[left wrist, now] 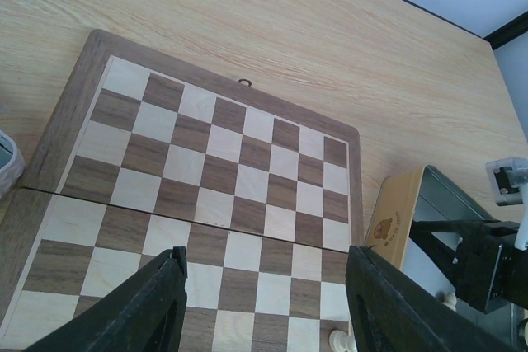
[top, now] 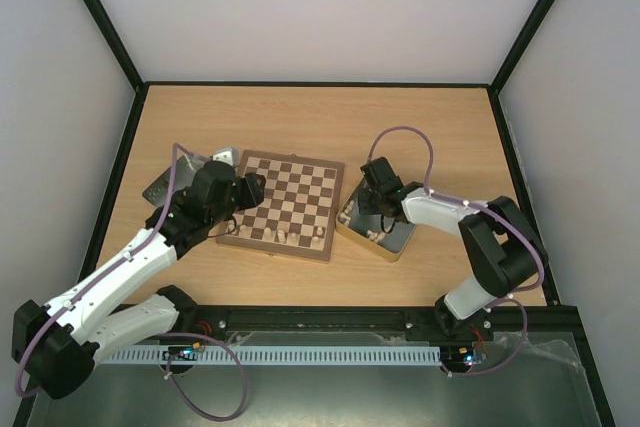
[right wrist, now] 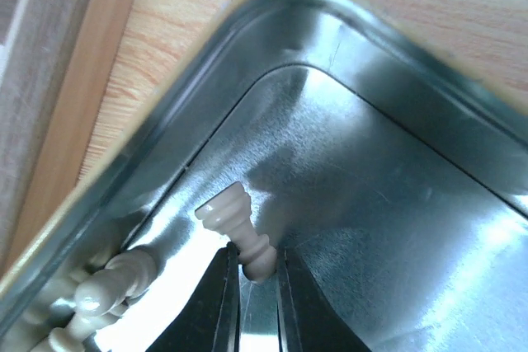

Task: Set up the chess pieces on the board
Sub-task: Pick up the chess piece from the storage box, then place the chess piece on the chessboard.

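Hovered with left fingers wide apart over the square wooden cream-and-brown checkered board on the bench. Clamped right fingers on a tilted pale beige turned-wood chess piece inside the shiny square metal tin just beside the board.

Board: cream and brown checkers, mid-brown border. Table: pale wood, fine grain lines. Tin: gold outside with a small brown emblem, bare silver inside. Piece: pale beige. Arms: white shells, black joints. Cables: purple.
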`<state>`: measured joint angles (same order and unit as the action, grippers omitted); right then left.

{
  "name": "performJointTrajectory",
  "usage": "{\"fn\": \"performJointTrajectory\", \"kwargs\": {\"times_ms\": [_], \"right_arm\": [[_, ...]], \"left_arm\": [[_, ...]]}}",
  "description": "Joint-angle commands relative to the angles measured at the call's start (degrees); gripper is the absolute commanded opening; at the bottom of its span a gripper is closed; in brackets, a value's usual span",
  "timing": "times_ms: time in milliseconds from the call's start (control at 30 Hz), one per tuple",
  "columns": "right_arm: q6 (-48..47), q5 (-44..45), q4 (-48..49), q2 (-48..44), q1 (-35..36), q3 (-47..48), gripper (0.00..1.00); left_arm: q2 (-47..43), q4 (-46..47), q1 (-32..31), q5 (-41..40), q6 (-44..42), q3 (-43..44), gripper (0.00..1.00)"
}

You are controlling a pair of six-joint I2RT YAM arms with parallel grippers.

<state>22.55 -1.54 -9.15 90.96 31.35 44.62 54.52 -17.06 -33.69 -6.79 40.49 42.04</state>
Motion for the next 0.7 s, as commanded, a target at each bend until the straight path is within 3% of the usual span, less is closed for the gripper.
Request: {"fn": "performJointTrajectory", "kwargs": {"times_ms": [0, 167, 267, 500, 667], "right_arm": [[3.51, 2.15, -0.21, -2.67, -0.24, -0.75, 0.04], [3.95, 1.56, -1.04, -5.17, -0.22, -0.36, 0.04], [2.6, -0.27, -1.09, -9.38, -0.24, -1.22, 0.04], [0.1, -13.92, 4.0, -19.2, -0.15, -3.14, 0.05], [-0.34, -23.68, 8.87, -20.95, 1.64, -3.29, 0.05]], "left_arm": [[-0.17, 1.27, 0.47, 0.7, -0.37, -0.29, 0.56], [-0.19, 1.47, 0.47, 1.82, -0.22, -0.18, 0.56], [0.63, 3.15, 0.47, 6.54, 0.77, -0.26, 0.57], [6.06, 13.42, 0.44, 22.45, 6.93, -0.85, 0.67], [9.8, 23.24, 0.38, 30.2, 11.16, -1.4, 0.73]]}}
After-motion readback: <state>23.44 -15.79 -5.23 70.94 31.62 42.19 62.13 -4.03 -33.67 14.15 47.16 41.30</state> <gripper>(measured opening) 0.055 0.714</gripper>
